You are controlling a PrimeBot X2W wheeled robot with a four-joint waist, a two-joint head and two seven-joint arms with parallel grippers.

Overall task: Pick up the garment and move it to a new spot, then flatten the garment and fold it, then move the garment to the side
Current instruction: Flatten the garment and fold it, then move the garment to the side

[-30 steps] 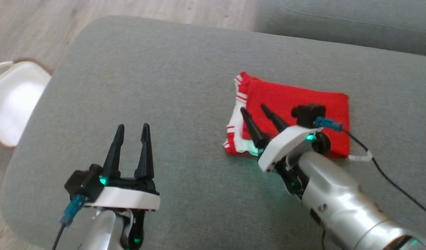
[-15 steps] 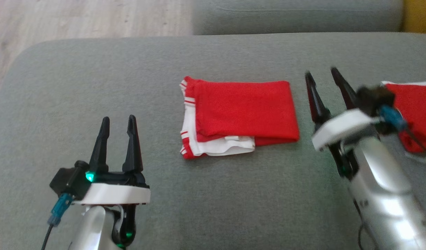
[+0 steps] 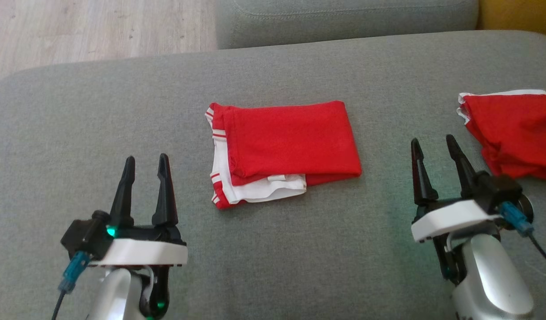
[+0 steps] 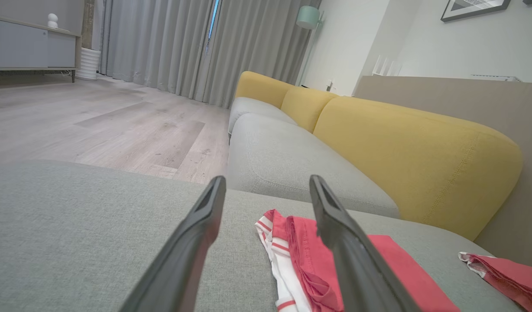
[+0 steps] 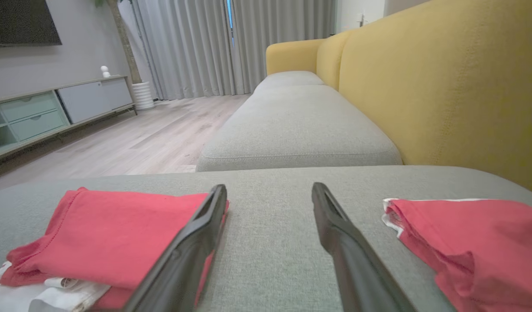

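Where the hands stand: left hand [image 3: 146, 157] at lower left of the head view, right hand [image 3: 433, 139] at lower right. Both are low over the grey sofa seat [image 3: 99, 133], tips pointing up-frame.
Hand state: both spread, nothing held in either.
Task item: garment [image 3: 286, 146], red with white striped trim, folded to a flat oblong, lying on the seat at frame centre.
Key relation: garment lies between the two hands and further up-frame, up and right of the left hand, up and left of the right hand, touching neither.
Long axis: left to right across the frame, crosswise to both hands. The trimmed end faces the left side, the plain folded end the right.
Nearer arm: about even, no firm call.
Stage (judged): folding looks done, and the move to the side is outstanding.
Next move (judged): grip a short end through all layers, or the fold may open.
Other item: second red garment [image 3: 513, 133], rumpled, at the right edge, near the right hand, well apart from the folded one.
Beyond: further seat cushion [image 3: 344, 18], wood floor [image 3: 77, 31] upper left, yellow backrest [image 3: 517, 13] upper right.
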